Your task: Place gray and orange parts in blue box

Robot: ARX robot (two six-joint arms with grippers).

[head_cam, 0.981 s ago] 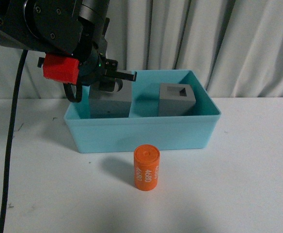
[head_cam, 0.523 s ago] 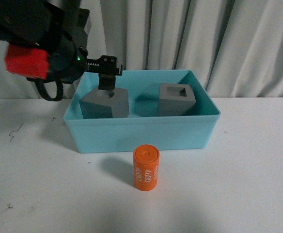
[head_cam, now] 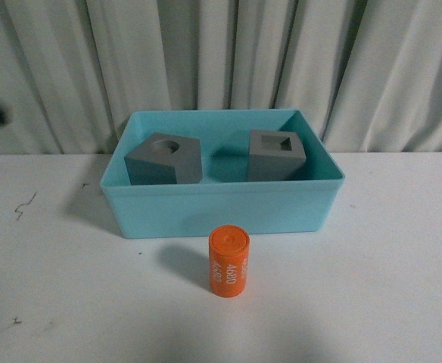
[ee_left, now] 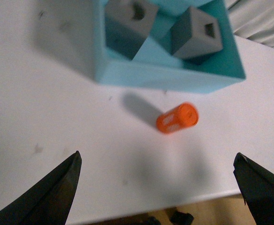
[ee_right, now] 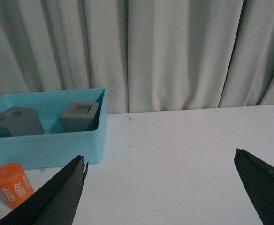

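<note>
Cubes [head_cam: 163, 160]: two gray, inside blue box [head_cam: 221, 209]; orange cylinder [head_cam: 228, 262]: one, outside.

Table [head_cam: 387, 295] (blue box [head_cam: 221, 210], orange cylinder [head_cam: 228, 262])

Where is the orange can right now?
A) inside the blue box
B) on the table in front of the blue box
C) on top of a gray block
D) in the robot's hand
B: the orange cylinder stands upright on the white table, just in front of the blue box and outside it.
</note>
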